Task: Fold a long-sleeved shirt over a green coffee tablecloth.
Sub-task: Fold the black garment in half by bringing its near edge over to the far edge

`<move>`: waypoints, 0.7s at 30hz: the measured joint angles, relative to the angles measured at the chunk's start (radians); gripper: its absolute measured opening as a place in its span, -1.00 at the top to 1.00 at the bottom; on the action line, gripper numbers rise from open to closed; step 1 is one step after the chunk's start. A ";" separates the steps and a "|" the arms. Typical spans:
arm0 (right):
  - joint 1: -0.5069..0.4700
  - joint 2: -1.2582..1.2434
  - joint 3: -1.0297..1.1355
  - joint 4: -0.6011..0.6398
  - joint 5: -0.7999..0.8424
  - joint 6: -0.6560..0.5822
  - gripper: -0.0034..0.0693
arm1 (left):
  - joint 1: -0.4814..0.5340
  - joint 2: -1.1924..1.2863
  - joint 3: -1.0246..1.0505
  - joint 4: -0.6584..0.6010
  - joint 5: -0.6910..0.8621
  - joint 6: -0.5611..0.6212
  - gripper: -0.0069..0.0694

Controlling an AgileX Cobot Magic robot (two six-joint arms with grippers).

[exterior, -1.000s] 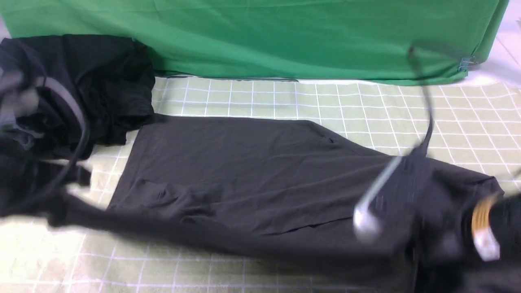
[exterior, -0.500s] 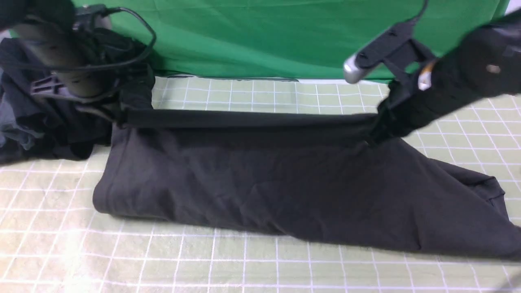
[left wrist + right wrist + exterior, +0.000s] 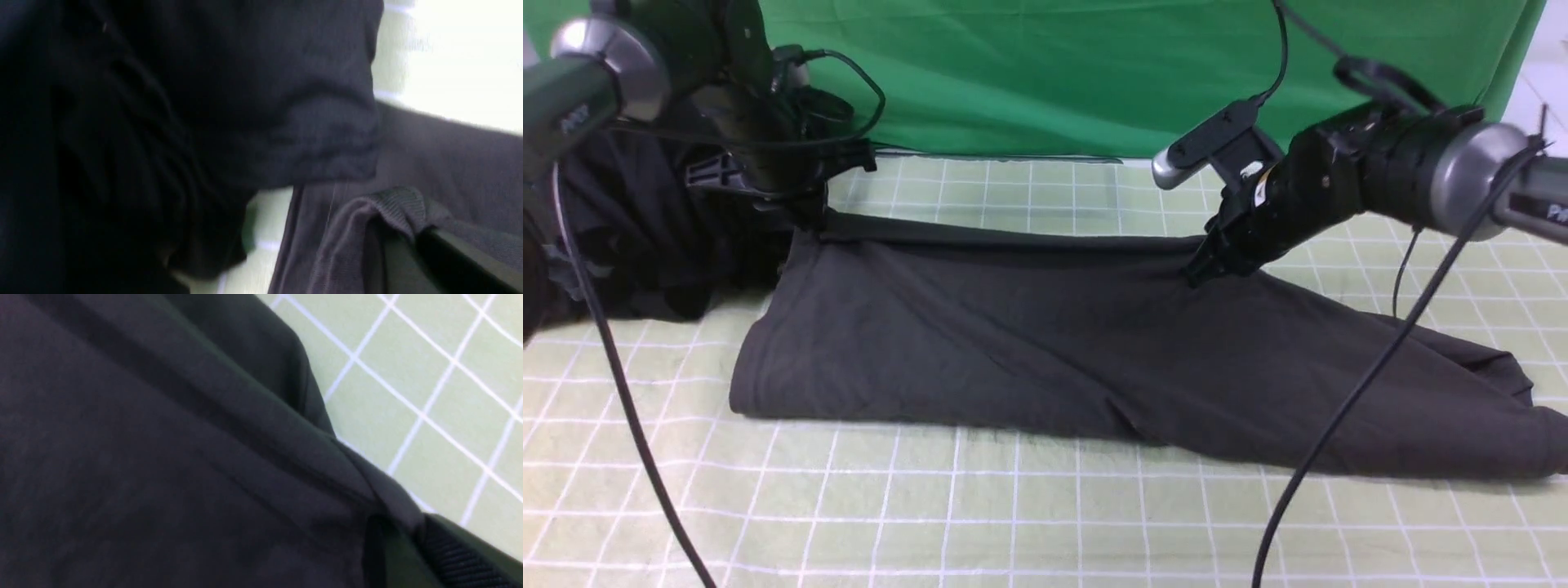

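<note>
We see the shirt [image 3: 1045, 351] lying folded lengthways into a long dark grey band across the middle of the checked tablecloth [image 3: 1013, 514]. Its near edge is a soft rounded fold, and its right end tapers towards the right side of the table. The left claw [image 3: 805, 219] sits at the far left corner of the shirt. The right claw [image 3: 1199, 271] sits further along the same far edge, right of the middle. Between the two, the top layer runs as a straight, taut line.

In the left wrist view a ribbed hem of the shirt bunches up over a dark finger [image 3: 457, 261], so we read the left claw as clenched on the shirt. In the right wrist view the fabric draws to a peak where it meets the fingers [image 3: 453, 551], and we read the right claw as grasping the shirt as well. In both wrist views we can see both fingers.

A heap of blacker clothes [image 3: 645, 245] lies at the left, touching the shirt's left end beside the left arm. A plain green cloth [image 3: 1054, 73] hangs along the back, beyond the tablecloth. A black cable [image 3: 1347, 408] from the right arm loops down in front of the shirt's right half
</note>
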 joint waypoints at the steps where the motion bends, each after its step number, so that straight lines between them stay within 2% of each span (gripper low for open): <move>1: -0.001 0.003 0.000 -0.001 -0.016 0.004 0.54 | 0.000 0.001 -0.001 0.001 -0.009 0.000 0.62; 7: -0.004 0.002 -0.007 -0.005 -0.054 0.043 0.04 | 0.002 0.002 -0.010 0.079 -0.054 -0.044 0.00; 9: -0.004 -0.029 -0.007 -0.005 0.003 0.050 -0.01 | 0.004 -0.006 -0.028 0.088 -0.022 -0.050 -0.15; 12: -0.005 -0.075 -0.007 -0.005 0.073 0.063 0.02 | 0.004 -0.021 -0.051 0.089 0.026 -0.038 -0.19; 14: -0.007 -0.154 -0.007 -0.005 0.146 0.068 0.15 | 0.004 -0.052 -0.087 0.053 0.084 0.018 -0.08; 18: -0.025 -0.300 -0.007 -0.008 0.317 0.020 0.69 | 0.000 -0.109 -0.103 -0.064 0.220 0.138 0.51; 20: -0.076 -0.368 0.006 -0.005 0.397 0.012 0.85 | -0.011 -0.133 -0.092 -0.090 0.256 0.187 0.74; 21: -0.108 -0.394 0.020 -0.003 0.424 0.010 0.88 | -0.019 -0.146 -0.072 -0.091 0.260 0.198 0.79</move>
